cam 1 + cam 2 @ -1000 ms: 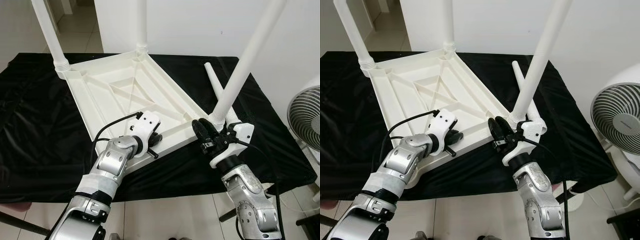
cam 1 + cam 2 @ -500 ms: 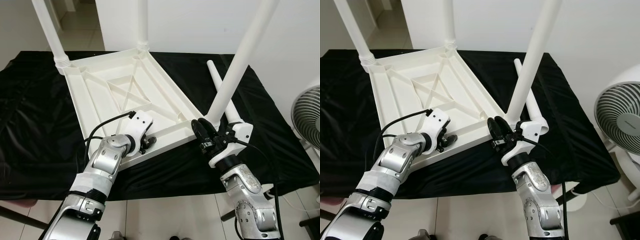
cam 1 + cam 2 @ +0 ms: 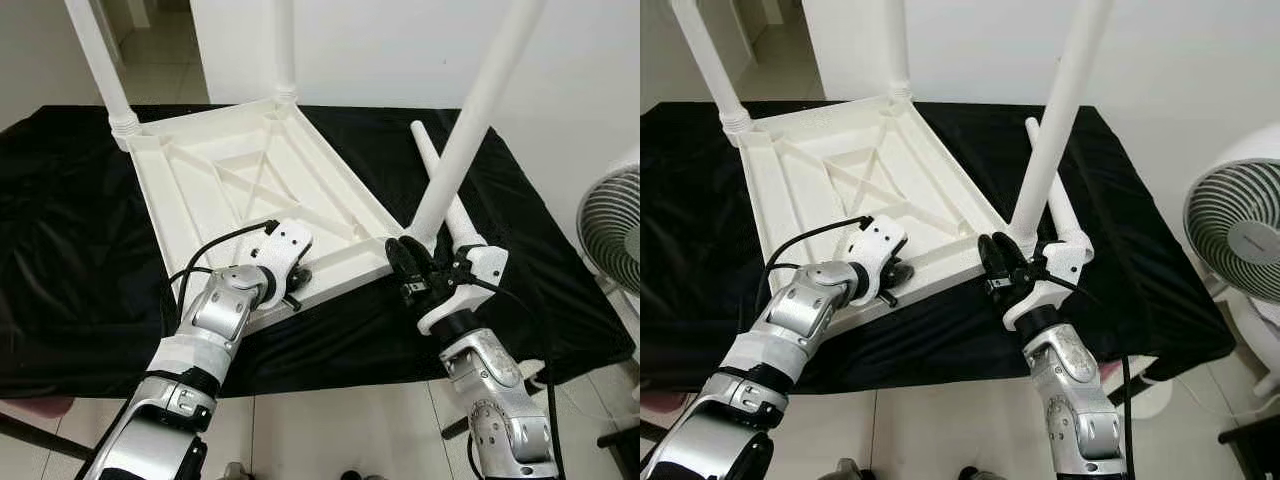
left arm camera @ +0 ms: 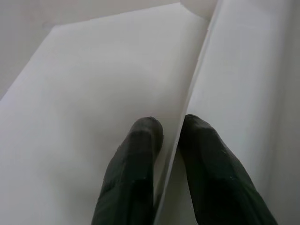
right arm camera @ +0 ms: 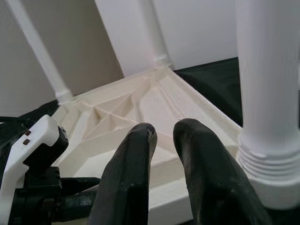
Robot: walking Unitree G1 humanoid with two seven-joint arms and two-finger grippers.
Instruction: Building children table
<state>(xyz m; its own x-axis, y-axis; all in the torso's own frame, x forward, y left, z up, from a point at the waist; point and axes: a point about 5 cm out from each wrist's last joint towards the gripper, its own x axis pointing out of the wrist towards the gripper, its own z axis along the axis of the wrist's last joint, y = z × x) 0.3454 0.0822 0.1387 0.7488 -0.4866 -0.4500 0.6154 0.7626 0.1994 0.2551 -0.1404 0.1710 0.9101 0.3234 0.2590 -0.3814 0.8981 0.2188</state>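
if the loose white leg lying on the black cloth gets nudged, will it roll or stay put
The loose leg is round and tapered, so it would probably roll, curving toward its thin end. The black cloth is wrinkled and may slow it. It looks like hollow plastic, likely light and stiff.

Upturned white table (image 3: 240,180) on black cloth (image 3: 60,250), 3 legs upright, both grippers at its near rim

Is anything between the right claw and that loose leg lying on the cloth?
Yes, partly: the upright leg fitted at the upturned table's near corner stands between the right claw and the loose leg.
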